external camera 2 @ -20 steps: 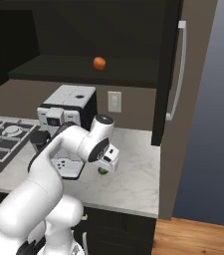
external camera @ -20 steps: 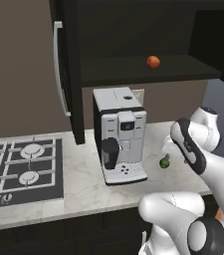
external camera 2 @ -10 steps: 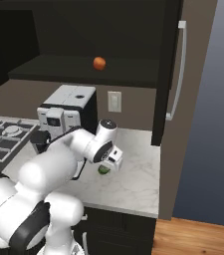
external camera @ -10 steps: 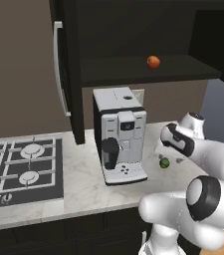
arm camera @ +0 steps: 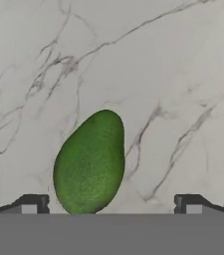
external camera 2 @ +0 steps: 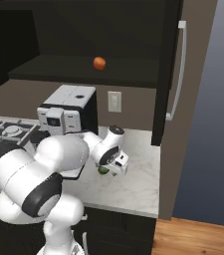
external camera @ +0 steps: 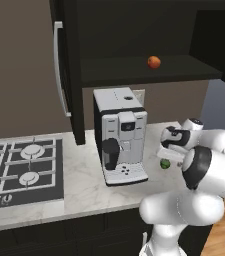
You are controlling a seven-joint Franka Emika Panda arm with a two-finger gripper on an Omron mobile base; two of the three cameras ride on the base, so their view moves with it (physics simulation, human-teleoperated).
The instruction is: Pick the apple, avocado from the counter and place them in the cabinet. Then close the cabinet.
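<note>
Cabinet (external camera: 134, 70): black wall unit, doors swung wide, shelf exposed. Risk: a lifted arm could clip the open door edge or the shelf lip on the way up.

Bench (external camera: 84, 185): pale marbled stone, carrying a coffee machine (external camera: 121, 135) just left of the work spot. Risk: the elbow or wrist could brush the machine while reaching low.

Apple (external camera: 154, 62): already resting on the cabinet shelf. Risk: a second fruit set down carelessly could knock it rolling off.

Avocado (arm camera: 89, 162): lying on the bench, long axis pointing away from the hand, right of the coffee machine.

Fingers (arm camera: 29, 204): spread wide, tips (arm camera: 192, 204) flanking the avocado, which sits nearer one tip. Risk: an off-centre squeeze on a smooth tapered skin may squirt it sideways.
</note>
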